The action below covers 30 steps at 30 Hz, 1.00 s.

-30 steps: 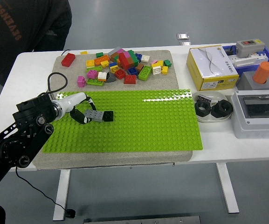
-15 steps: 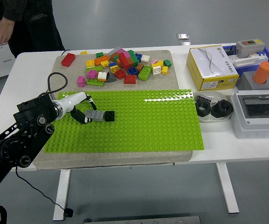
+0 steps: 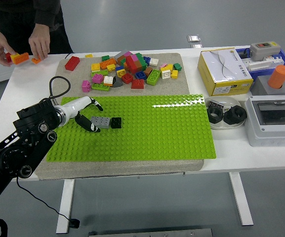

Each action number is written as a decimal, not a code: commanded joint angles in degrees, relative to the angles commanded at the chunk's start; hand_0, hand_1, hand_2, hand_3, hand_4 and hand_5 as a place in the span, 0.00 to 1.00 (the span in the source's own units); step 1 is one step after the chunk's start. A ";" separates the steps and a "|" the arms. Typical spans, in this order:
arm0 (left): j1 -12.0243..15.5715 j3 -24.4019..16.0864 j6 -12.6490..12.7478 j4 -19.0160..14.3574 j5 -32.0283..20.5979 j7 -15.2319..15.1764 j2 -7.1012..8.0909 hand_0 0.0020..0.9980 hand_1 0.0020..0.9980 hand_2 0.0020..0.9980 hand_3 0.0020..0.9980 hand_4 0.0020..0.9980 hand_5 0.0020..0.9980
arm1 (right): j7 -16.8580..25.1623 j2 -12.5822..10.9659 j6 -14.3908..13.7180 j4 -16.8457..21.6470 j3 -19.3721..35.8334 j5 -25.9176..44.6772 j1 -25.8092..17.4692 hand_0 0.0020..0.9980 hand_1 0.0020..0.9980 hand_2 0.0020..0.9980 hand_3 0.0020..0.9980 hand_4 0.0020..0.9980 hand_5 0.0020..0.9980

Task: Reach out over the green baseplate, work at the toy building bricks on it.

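The left hand (image 3: 89,112) reaches in from the left over the green baseplate (image 3: 147,128); its fingers are loosely spread and grip nothing, one dark fingertip resting against the near left edge of the grey brick (image 3: 101,121), the white upper fingers lifted clear above it; half a second ago the fingers curled closer round that brick, so the hand has opened a little and eased back toward the left. The grey brick sits on the baseplate's left part with a black brick (image 3: 115,122) touching its right end; both lie where they lay before, though the black one now sits flatter than a second ago, when it looked tilted. Behind the baseplate the heap of loose bricks (image 3: 130,69) rests on the grey mat (image 3: 178,59), unchanged, with a red brick (image 3: 72,62) apart at the mat's far left corner. At the table's far left a person's hands (image 3: 37,45) now hold small orange and red bricks (image 3: 20,58) over the white table (image 3: 28,79); earlier only one hand showed at the picture's edge. The right arm is out of view. The yellow box (image 3: 225,71), the grey case (image 3: 275,121) and the dish with black parts (image 3: 225,114) stay on the right.
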 joint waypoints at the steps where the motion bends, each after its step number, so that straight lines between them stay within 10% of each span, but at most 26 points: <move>1: 0.71 -0.61 -0.10 -1.53 0.30 0.11 0.38 1.00 1.00 1.00 0.76 0.92 0.13 | 0.01 0.01 -0.01 0.00 0.00 0.01 -0.06 0.69 0.64 0.79 0.92 0.92 1.00; 7: 6.09 0.87 4.03 -10.67 4.80 -1.32 4.00 1.00 1.00 1.00 0.74 0.95 0.17 | 0.02 0.19 -0.05 0.00 0.26 0.02 -0.47 0.69 0.64 0.79 0.92 0.92 1.00; 8: 6.97 1.61 5.28 -12.44 6.08 -1.95 4.65 1.00 1.00 1.00 0.70 0.93 0.87 | -0.01 0.25 -0.06 0.00 0.43 -0.13 -0.52 0.69 0.64 0.79 0.93 0.92 1.00; 17: 9.63 10.75 16.75 -22.67 11.78 -5.46 9.16 1.00 1.00 1.00 0.72 0.81 1.00 | -0.29 0.68 -0.27 0.00 1.47 -1.18 -0.69 0.69 0.64 0.79 0.93 0.92 1.00; 22: 9.44 12.77 20.85 -20.53 12.56 -5.76 8.90 1.00 1.00 1.00 0.73 0.81 1.00 | -0.38 0.83 -0.36 0.00 1.78 -1.60 -0.66 0.70 0.64 0.79 0.93 0.92 1.00; 30: 8.99 12.94 20.72 -15.80 11.81 -5.57 9.03 1.00 1.00 1.00 0.72 0.82 1.00 | -0.40 0.85 -0.40 0.00 1.93 -1.89 -0.56 0.70 0.64 0.79 0.93 0.92 1.00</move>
